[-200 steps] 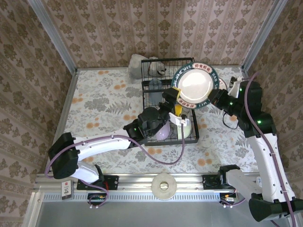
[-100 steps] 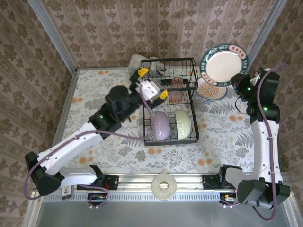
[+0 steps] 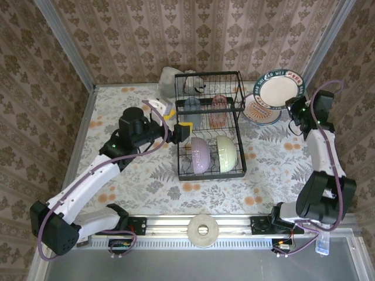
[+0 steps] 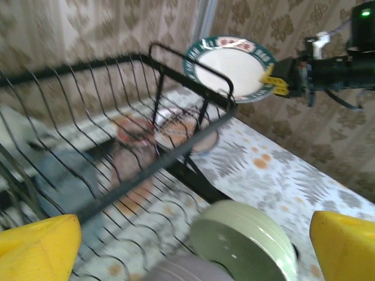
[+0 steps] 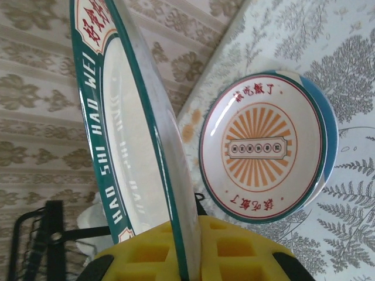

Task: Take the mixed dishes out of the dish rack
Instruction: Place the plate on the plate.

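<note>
Overhead view of a flowered bench with a black wire dish rack at centre. At upper right the right arm holds a white plate with a dark green rim. The right jaws are pinched narrow on its edge, and the wrist view shows it standing almost on edge between yellow pads. A stack of plates lies flat on the bench just to the lower left of the held plate, right of the rack. Setting the plate down likely calls for a short drop toward lower left and a tilt of its face to level. The left arm reaches in from the left, and the left jaws stand wide and hold nothing at the rack's left edge. In the rack are a lavender bowl and a pale green bowl, on edge at lower centre, with a grey-blue tumbler and a pink tumbler above them. All lie right of the left jaws, the nearer pair. Compared with half a second earlier, the held plate is lower in the frame and closer to the stack, and the left jaws have moved from the rack's upper left corner out to its left side.
</note>
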